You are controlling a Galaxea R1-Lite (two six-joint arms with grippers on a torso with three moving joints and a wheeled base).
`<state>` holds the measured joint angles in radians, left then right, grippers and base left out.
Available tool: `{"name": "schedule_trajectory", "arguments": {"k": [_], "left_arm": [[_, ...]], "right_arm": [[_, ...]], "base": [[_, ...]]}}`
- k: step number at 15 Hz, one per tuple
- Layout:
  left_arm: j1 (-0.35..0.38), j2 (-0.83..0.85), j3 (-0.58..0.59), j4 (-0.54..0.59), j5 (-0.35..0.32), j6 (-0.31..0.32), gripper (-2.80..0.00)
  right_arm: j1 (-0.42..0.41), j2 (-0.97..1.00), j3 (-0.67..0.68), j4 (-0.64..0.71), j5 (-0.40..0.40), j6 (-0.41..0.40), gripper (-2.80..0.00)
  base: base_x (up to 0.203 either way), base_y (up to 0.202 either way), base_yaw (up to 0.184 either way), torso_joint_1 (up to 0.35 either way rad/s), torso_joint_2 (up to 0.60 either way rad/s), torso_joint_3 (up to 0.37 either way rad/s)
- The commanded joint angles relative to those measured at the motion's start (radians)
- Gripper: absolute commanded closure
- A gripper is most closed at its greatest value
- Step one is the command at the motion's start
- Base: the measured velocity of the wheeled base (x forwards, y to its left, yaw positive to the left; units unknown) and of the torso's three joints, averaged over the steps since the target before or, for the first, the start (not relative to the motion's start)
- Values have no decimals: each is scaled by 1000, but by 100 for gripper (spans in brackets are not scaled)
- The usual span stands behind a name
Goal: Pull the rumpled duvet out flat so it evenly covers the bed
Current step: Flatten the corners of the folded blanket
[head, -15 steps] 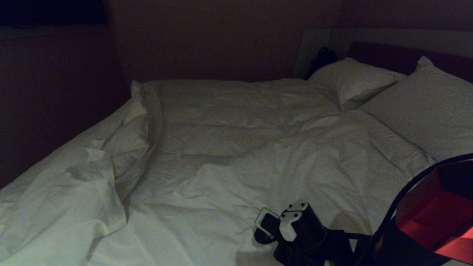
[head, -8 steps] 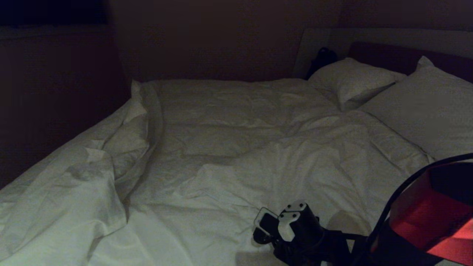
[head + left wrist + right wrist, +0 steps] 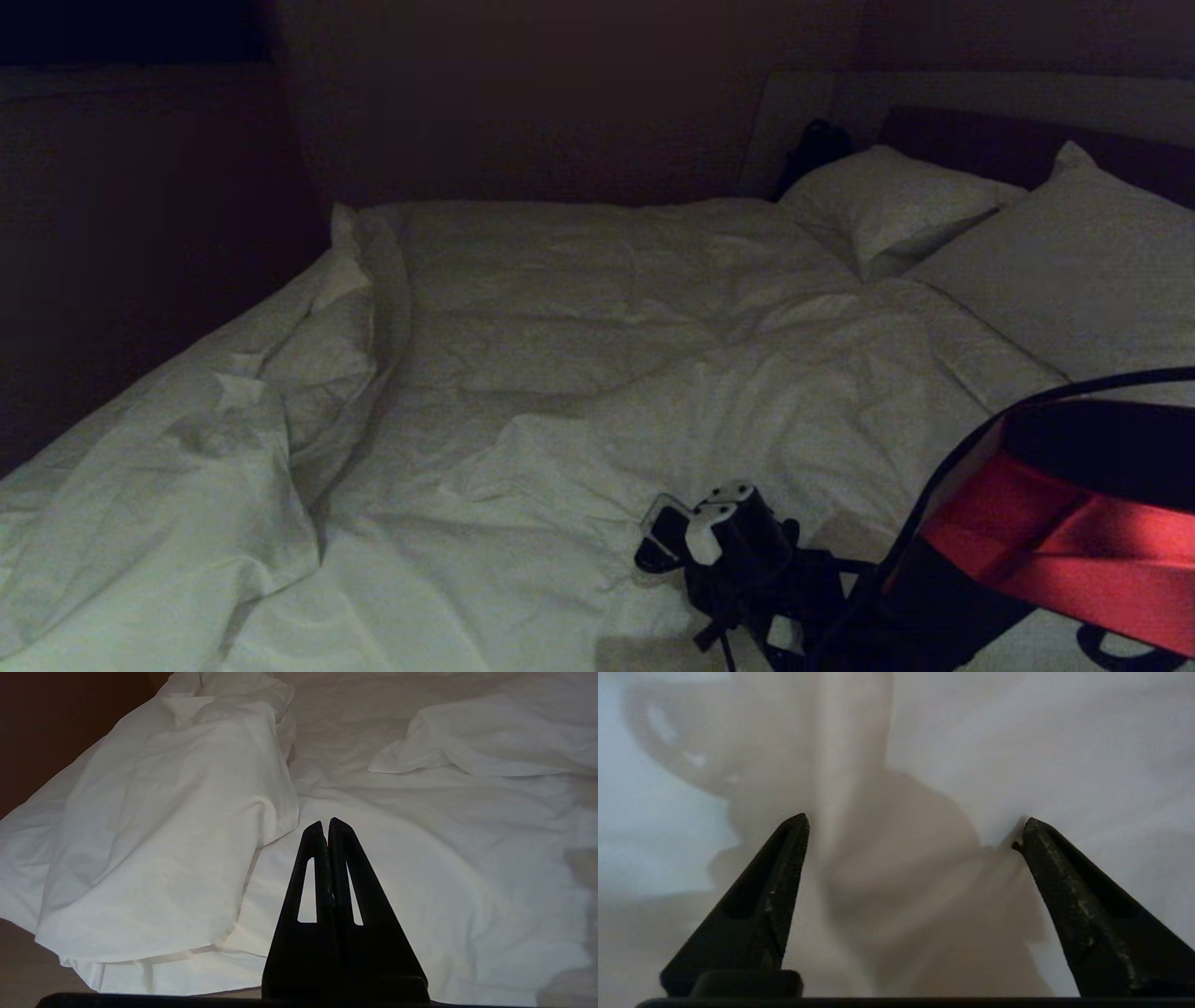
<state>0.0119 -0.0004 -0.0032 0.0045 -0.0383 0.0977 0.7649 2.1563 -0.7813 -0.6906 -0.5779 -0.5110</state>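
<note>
Right wrist view: right pincer [image 3: 915, 830] spread wide over the duvet [image 3: 653, 373]; left wrist view: left pincer [image 3: 326, 828] pressed together.

The duvet [image 3: 653, 373] is matt white cloth, soft and heavily creased. The right gripper [image 3: 915, 830] has matt black plastic fingers [image 3: 1064, 882] with a finely rough, scuffed face. Directly beneath it the cloth is smoother. The left gripper [image 3: 327, 826] has smooth black plastic. Pillows [image 3: 896, 205] are matt white cloth.
</note>
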Motion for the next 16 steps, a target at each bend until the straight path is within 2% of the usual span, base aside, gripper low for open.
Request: {"name": "schedule_trajectory", "arguments": {"k": [1,8,13,16], "left_arm": [[0,0,0,0,0,1,0],[0,0,0,0,0,1,0],[0,0,0,0,0,1,0],[0,0,0,0,0,1,0]], "right_arm": [[-32,35,-28,-3,-3,-6,-280],[-108,86,-93,-4,-11,-14,-280],[-195,93,-154,-3,-11,-12,-280],[-210,90,-161,-3,-10,-12,-280]], "base": [[0,0,0,0,0,0],[0,0,0,0,0,0],[0,0,0,0,0,0],[0,0,0,0,0,0]]}}
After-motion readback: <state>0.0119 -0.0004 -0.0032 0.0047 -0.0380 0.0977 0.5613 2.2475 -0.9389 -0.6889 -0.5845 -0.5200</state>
